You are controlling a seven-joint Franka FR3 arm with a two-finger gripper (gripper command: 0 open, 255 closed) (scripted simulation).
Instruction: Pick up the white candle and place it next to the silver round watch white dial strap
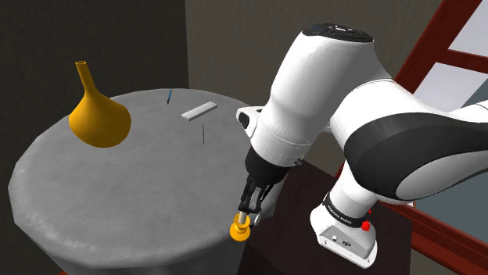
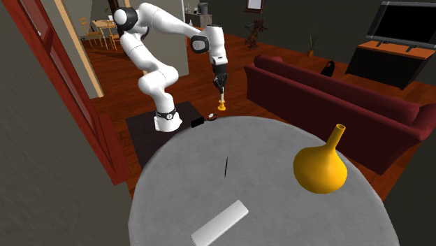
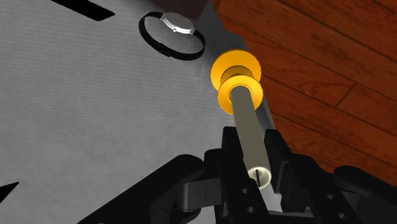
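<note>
Hanging upright from the gripper, which is clamped on its upper end, the candle is held over the worktop edge, base lowermost, near the watch, so it can be set down standing.

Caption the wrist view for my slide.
Black gripper clasps pale cylindrical candle on orange holder, near black-strapped silver round watch.

The gripper holds the candle near the watch.
</note>
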